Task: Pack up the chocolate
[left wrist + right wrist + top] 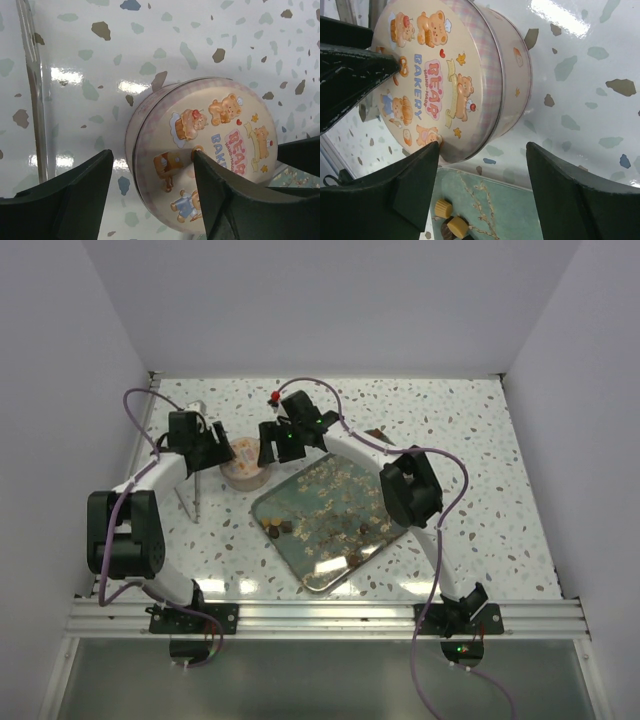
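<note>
tweezers: thin metal pair [192,495] lying flat on the tabletop [480,460], far left of everything, well clear of the tray

left pincer: [152,160] spread wide, nothing between the fingers. One finger [235,200] sits over the tin's lid, the other over bare tabletop just left of the tin. Can't tell if it's actually touching the lid, tbh

tin: round pinkish tin [200,145] with cartoon bears and "BEAR BAKERY" on top, lid on, standing upright just off the tray's far-left corner, right between the two pincers

right pincer: [484,147] also spread, gripping nothing. It's hanging at the tin's right side, over the gap where the tin meets the tray edge. Its wrist view shows the other arm's dark finger [350,75] poking in over the lid

tray: teal-grey with a pale blossom pattern [320,490], set at an angle in the middle of the tabletop, right of the tin

chocolate: all on the tray, none in either pincer. A little clump of tan and dark pieces [272,530] near the tray's left corner, a few more scattered toward the near-right side. The right wrist view catches a couple of the tan ones [451,222] up close
</note>
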Robot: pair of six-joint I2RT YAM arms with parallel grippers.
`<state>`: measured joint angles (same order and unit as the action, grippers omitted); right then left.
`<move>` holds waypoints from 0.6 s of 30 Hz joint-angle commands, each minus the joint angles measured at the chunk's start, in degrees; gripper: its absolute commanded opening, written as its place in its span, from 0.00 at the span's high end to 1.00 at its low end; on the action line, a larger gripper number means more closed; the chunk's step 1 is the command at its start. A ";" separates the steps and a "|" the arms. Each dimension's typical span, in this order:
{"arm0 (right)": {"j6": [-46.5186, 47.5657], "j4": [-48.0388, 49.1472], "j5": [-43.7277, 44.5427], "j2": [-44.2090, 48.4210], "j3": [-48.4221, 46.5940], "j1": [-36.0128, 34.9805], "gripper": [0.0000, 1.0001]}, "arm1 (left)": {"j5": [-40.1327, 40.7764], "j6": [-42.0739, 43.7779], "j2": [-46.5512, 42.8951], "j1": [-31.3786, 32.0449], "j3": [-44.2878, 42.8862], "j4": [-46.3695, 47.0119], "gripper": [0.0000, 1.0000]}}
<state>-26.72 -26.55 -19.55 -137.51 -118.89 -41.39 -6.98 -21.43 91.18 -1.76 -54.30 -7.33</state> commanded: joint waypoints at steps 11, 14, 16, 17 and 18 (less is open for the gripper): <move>1.49 2.46 4.51 19.72 5.50 6.74 0.20 | 1.70 2.44 -10.31 -5.00 -16.16 -10.06 0.00; 2.81 3.16 7.58 26.30 15.40 10.60 0.20 | 2.15 3.32 -11.98 -6.85 -19.68 -11.12 0.00; 4.12 3.60 9.79 31.31 20.08 12.72 0.20 | 1.54 3.41 -12.42 -8.52 -21.28 -11.82 0.00; 4.57 3.52 11.88 32.82 24.54 14.82 0.20 | 0.49 3.41 -12.51 -9.05 -22.76 -12.61 0.00; 4.92 3.60 12.86 34.66 26.58 15.80 0.20 | -0.04 3.33 -12.51 -10.10 -23.30 -12.97 0.00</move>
<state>-24.45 -23.40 -12.78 -107.98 -98.89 -28.71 -5.76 -19.81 79.85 -9.80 -74.22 -18.11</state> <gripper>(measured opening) 0.799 0.997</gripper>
